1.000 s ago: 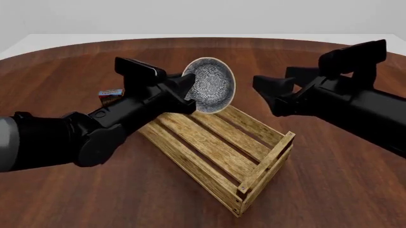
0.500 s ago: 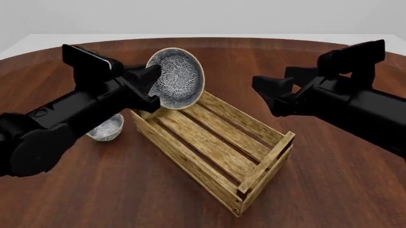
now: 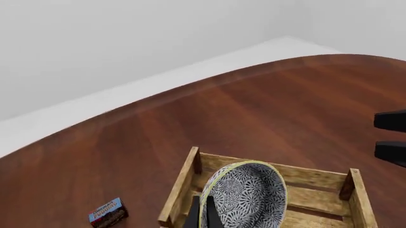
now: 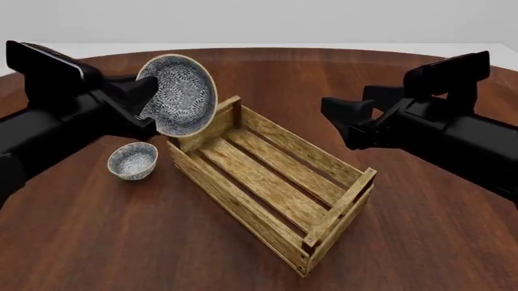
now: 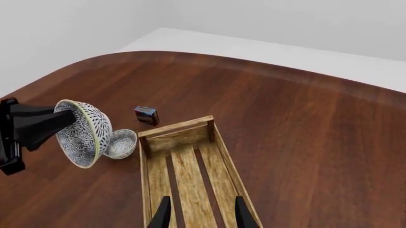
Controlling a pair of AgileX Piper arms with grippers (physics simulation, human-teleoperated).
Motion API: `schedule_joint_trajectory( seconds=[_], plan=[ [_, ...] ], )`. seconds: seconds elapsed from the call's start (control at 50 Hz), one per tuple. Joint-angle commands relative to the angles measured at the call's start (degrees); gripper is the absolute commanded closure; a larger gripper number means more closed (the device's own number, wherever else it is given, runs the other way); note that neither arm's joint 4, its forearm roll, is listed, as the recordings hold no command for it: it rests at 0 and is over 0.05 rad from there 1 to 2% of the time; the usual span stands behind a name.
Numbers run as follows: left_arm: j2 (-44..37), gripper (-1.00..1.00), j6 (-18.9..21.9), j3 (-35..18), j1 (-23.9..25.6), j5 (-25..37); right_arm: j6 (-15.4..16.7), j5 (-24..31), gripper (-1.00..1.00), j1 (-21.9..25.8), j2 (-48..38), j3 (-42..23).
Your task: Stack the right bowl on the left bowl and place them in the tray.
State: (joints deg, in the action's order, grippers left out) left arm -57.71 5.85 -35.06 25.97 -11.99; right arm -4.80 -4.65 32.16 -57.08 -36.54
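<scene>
The large bowl (image 4: pixel 177 94), a shallow round dish with a pale rim and a dense blue-and-white patterned interior, is held on edge in the air by the left gripper (image 4: pixel 144 104), whose dark fingers are closed on its rim; the patterned inside faces forward and toward the right arm. It hangs just beyond the far-left end of the tray (image 4: pixel 275 188), not inside it. In the left wrist view the bowl (image 3: pixel 246 194) fills the space ahead of the fingers (image 3: pixel 192 216), with the tray's end rail (image 3: pixel 180 185) directly behind it.

Below and slightly to the outer side of the left gripper, a small bowl (image 4: pixel 133 160) of the same blue-and-white pattern (deeper and rounder in profile) stands upright on the table (image 4: pixel 121 242), close beside the tray's left corner but apart from it.

The tray is a long rectangular crate of light, grainy wood: slatted floor with dark gaps, low side boards, raised rails on corner posts at each end. It lies diagonally between the two arms.

The right gripper (image 5: pixel 198 213) hovers above the tray's far-right side, its two narrow black fingers spread apart and holding nothing.

A small dark box (image 5: pixel 146 114) with a red-and-blue label lies on the glossy reddish-brown wood table beyond the small bowl.
</scene>
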Motion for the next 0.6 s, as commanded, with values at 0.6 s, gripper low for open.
schedule_joint_trajectory(
  seconds=[0.6],
  plan=[
    [5.7, 1.00, 8.2, -8.7, -9.4, 22.8, -0.3, 0.8, -1.00, 0.7, 1.9, 0.2]
  ],
)
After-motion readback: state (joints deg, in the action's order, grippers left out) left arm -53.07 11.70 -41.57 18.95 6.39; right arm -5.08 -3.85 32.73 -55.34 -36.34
